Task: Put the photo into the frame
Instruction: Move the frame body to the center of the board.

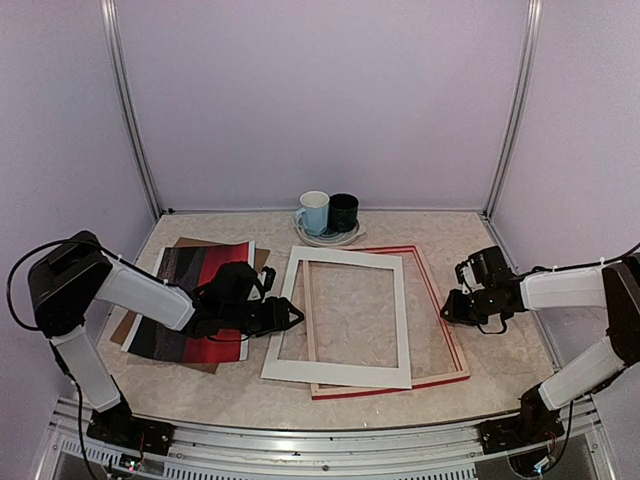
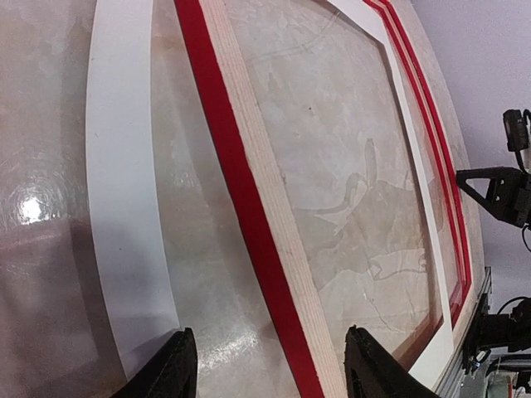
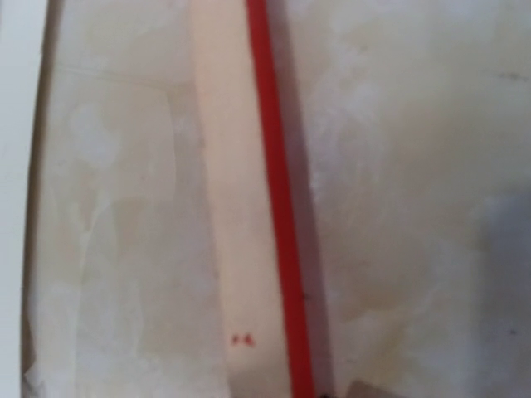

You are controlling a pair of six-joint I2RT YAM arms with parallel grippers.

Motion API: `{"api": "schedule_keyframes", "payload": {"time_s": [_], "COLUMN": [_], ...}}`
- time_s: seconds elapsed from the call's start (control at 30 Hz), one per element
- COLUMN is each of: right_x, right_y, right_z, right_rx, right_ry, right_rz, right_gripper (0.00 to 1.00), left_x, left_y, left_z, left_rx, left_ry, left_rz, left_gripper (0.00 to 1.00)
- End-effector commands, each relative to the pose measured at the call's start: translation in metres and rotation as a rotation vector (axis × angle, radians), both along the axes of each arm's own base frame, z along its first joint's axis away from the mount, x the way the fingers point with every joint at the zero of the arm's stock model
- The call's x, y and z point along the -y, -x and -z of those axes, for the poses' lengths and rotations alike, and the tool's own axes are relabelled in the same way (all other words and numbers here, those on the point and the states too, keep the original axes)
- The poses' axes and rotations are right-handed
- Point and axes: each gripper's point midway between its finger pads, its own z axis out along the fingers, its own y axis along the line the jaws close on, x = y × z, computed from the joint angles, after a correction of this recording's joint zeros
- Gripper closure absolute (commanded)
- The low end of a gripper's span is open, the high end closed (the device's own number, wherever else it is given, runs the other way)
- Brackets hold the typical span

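The photo [image 1: 190, 268] lies flat and face up at the table's [image 1: 220, 385] 9 o'clock, on a brown board [image 1: 118, 328] whose edges show around it, well apart from the frame and not in it. The left arm reaches across the photo's 3 o'clock half and hides part of it. The left gripper [image 1: 292, 315] sits low just past the photo's 3 o'clock edge, at the 9 o'clock side of the white mat [image 1: 340, 373]. Its fingers [image 2: 170, 369] stand apart with nothing clamped between them, and whether they touch the mat cannot be told. The mat lies flat on the frame [image 1: 430, 285], shifted toward 9 o'clock, so the frame's 9 o'clock rail shows red and pale wood through the mat's opening, while its 3 o'clock rail lies bare past the mat. At 12 o'clock a pale mug [image 1: 313, 212] and a dark mug [image 1: 343, 211] stand side by side on a plate [image 1: 325, 238]. The right gripper [image 1: 449, 308] is at the frame's 3 o'clock rail. Its wrist view shows that rail close up but almost none of the fingers, so whether they are apart or together cannot be told.
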Motion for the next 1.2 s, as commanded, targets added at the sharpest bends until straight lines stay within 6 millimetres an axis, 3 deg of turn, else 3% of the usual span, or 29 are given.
{"api": "schedule_keyframes", "payload": {"time_s": [0.0,0.17,0.33,0.53,1.17], "right_x": [-0.004,-0.003,-0.004,-0.007,-0.016], "right_y": [0.004,0.004,0.005,0.005,-0.010], "right_z": [0.009,0.013,0.015,0.015,0.020], "right_rx": [-0.023,-0.031,-0.043,-0.051,-0.060], "right_ry": [-0.018,-0.010,-0.025,-0.069,-0.136], "right_rz": [-0.029,-0.027,-0.010,0.036,0.233], "right_gripper": [0.74,0.76,0.90,0.99,1.00], "left_x": [0.002,0.002,0.003,0.003,-0.002], "left_y": [0.001,0.002,0.003,0.005,0.006], "left_z": [-0.011,-0.010,-0.009,-0.007,-0.005], "left_rx": [0.024,0.022,0.023,0.021,0.026], "left_ry": [0.014,0.011,0.013,0.012,0.004], "left_rz": [0.006,0.005,0.010,0.009,0.001], "left_gripper": [0.40,0.40,0.40,0.40,0.39]}}
